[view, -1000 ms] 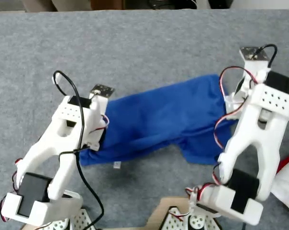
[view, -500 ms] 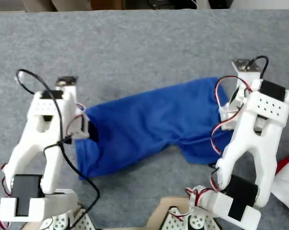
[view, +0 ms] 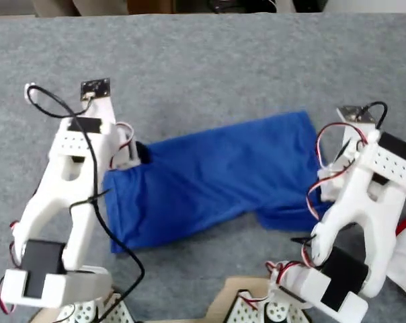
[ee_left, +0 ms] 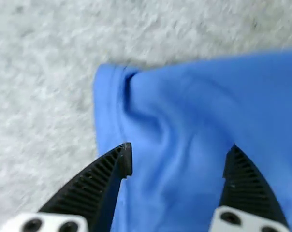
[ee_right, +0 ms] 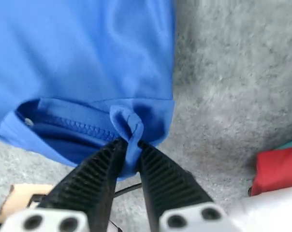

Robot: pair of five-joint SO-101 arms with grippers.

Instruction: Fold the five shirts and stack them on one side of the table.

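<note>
Beneath right arm, blue shirt edge hidden.

Both arms have white moulded plastic shells. The left arm has a black servo block near its base, a loose black cable trailing along the shell, and red-and-white strands at the wrist. The right arm has the same shell, a panel with rows of small round holes, and red, white and black wires curling at the wrist. Each wrist carries a small dark circuit board. The left gripper and right gripper have black ribbed fingers on white mounts with dark screw holes.
</note>
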